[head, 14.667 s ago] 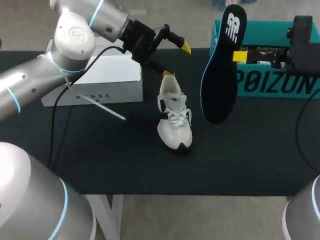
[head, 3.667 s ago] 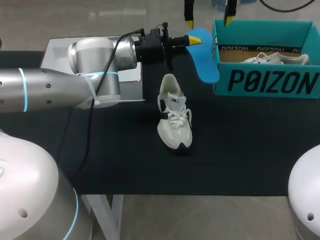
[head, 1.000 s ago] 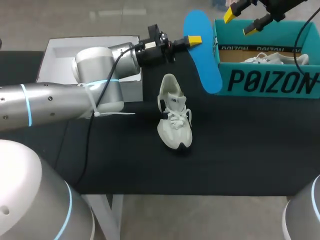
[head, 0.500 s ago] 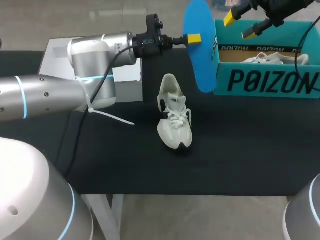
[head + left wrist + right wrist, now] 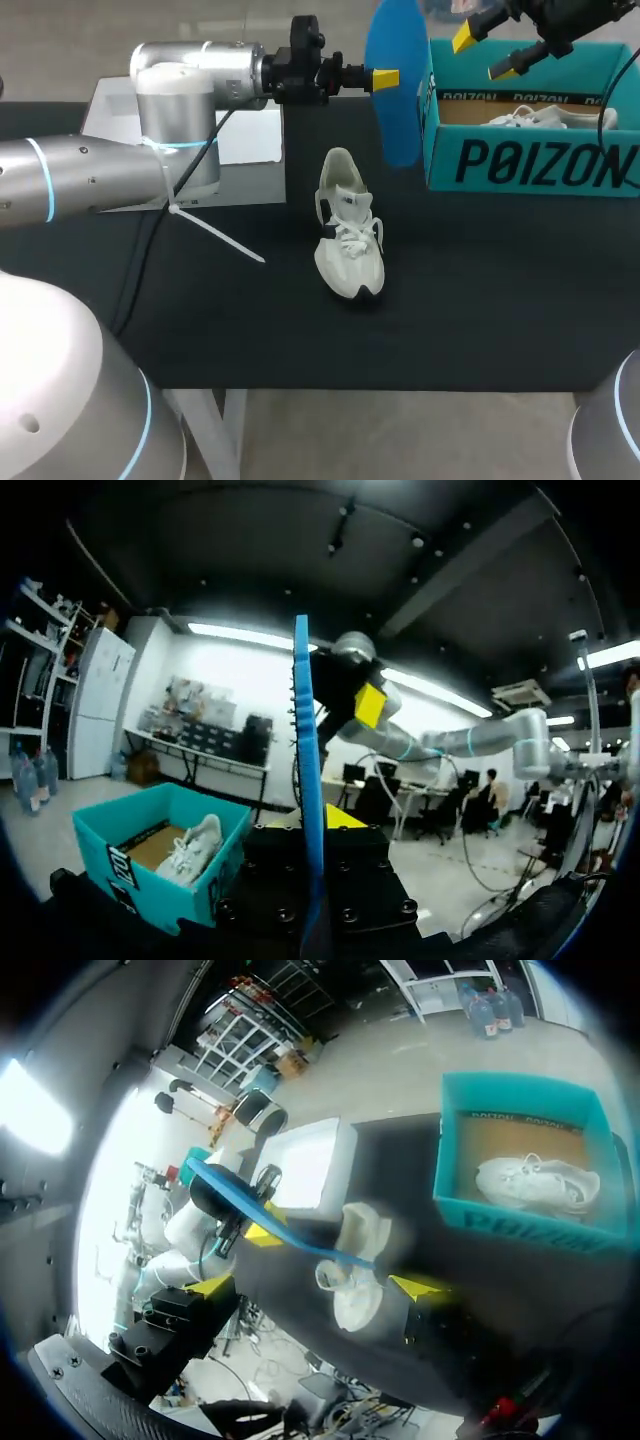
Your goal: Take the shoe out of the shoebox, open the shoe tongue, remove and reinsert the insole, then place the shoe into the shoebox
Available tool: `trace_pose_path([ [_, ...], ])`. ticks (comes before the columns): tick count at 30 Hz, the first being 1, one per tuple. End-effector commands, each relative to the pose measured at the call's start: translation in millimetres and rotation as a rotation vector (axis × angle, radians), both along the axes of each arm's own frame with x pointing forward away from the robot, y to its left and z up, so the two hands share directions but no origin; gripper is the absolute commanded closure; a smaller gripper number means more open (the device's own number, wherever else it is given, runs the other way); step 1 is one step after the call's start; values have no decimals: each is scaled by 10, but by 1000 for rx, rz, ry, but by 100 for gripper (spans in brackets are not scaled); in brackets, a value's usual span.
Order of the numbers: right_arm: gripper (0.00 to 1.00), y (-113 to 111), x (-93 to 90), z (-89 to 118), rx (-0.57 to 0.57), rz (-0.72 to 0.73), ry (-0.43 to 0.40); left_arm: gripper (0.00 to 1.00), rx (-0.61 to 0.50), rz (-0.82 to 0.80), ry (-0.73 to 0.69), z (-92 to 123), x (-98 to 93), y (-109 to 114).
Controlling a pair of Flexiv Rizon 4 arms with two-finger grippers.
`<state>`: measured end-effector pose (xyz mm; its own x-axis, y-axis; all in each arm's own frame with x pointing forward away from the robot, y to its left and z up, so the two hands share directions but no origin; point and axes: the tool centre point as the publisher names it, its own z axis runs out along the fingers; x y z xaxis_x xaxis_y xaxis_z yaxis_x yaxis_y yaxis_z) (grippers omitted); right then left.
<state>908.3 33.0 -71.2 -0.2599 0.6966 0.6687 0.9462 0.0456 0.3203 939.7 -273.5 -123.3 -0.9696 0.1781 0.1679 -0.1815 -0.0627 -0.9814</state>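
Fingers of the left gripper [image 5: 312, 826] are clamping the blue insole [image 5: 303, 750] from two sides. The left wrist view is showing it only edge-on, as a thin upright blade rising ahead of the hand. Past it and to one side, the teal shoebox [image 5: 120, 865] is lying open with a second shoe [image 5: 190, 848] inside.

The head view is giving what that view is hiding: the insole's broad face, gripped near mid-length, is hanging just beside the box's left end wall, though whether it is touching cannot be told. Below the hand and a little nearer the robot, the white shoe [image 5: 348, 240] is resting upright on the black table [image 5: 480, 310], well apart from the fingers.

The left arm is stretching level from its side, passing over a white box [image 5: 250, 145], with its wrist horizontal and fingers pointing toward the shoebox.

The right gripper [image 5: 318, 1285] is hanging with its fingers spread and nothing between them. Its own view is looking down past them onto shoe, insole and box together. The right arm is coming in high over the shoebox's far rim, beyond the insole.
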Motion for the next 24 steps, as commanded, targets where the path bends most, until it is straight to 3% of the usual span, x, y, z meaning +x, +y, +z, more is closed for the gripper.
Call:
trace_pose_path([
  [1, 0, -26, -11, -50, 69, -2, 11, 100, 20, -21, -257, 8, 43, 3],
  [3, 0, -23, -16, -42, 104, -4, 23, 100, 18, -31, -290, 0, 34, -9],
  [4, 0, -22, -20, -33, 123, -7, 32, 100, -33, -13, -358, 29, 18, -18],
  [5, 0, -23, -22, -27, 131, -12, 37, 100, 27, 10, -468, 30, 28, -21],
  [7, 0, -24, -25, -10, 161, -25, 56, 100, 29, 29, -611, 30, 30, -19],
  [12, 0, -29, -5, -7, 199, -69, 125, 100, 39, 61, -852, 11, 7, -27],
  [24, 0, -67, 45, 76, 372, -186, 256, 100, -7, 147, -1236, 46, -17, 12],
])
